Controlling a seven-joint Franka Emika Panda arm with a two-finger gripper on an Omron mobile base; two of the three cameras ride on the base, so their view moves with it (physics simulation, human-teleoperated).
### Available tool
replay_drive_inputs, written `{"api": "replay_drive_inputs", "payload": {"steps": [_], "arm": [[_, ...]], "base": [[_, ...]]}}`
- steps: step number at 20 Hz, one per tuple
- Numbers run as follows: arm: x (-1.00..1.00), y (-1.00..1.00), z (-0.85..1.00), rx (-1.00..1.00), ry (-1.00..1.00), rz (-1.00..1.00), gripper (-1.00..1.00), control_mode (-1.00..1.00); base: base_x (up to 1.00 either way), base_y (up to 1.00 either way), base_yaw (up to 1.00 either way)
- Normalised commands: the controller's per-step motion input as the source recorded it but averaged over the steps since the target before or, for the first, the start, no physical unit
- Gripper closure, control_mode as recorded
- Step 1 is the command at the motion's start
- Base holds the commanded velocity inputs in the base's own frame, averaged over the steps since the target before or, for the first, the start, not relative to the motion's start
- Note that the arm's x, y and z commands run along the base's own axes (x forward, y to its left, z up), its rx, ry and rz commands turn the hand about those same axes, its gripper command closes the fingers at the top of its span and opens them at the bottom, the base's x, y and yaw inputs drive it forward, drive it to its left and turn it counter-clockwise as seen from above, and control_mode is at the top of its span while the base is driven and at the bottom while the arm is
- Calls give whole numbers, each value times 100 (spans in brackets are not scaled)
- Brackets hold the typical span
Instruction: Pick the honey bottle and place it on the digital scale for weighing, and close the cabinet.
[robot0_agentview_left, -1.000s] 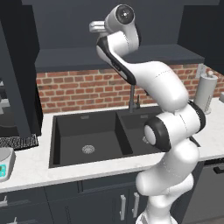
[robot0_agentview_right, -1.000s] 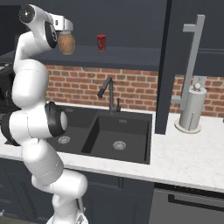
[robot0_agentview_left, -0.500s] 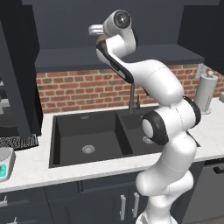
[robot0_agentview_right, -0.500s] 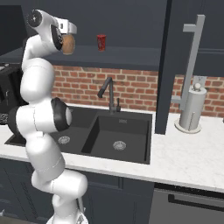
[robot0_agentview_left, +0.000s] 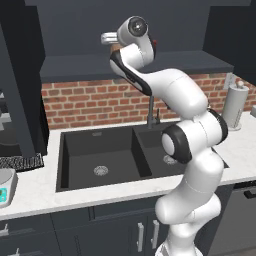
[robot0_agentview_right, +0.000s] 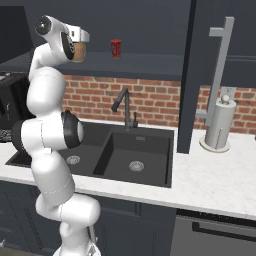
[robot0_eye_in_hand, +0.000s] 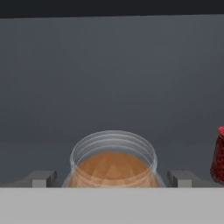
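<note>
— Is any text, label, brand or number legible?
— None is. The teal display of the digital scale (robot0_agentview_left: 4, 194) is too small to be read, and the red can (robot0_agentview_right: 116, 48) bears no readable marking.

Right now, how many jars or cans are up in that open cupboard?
2. The honey jar sits between the gripper fingers; a red can stands on the shelf to its right. Others may be hidden behind the arm.

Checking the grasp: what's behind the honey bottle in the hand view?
Behind the honey bottle, standing between the open jaws, is the plain grey cabinet back wall; a red can stands to one side. The bottle's base is hidden.
</note>
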Motion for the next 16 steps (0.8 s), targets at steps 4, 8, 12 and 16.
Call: {"api": "replay_drive_inputs", "payload": {"steps": [4, 8, 12, 16], "arm": [[27, 0, -18, 0, 0, 0, -100, -100], [18, 0, -5, 0, 0, 0, -100, -100], [3, 0, -11, 0, 0, 0, 100, -100], [0, 0, -16, 0, 0, 0, 100, -100]], "base": [[0, 0, 0], [0, 0, 0], [0, 0, 0], [0, 0, 0]]}}
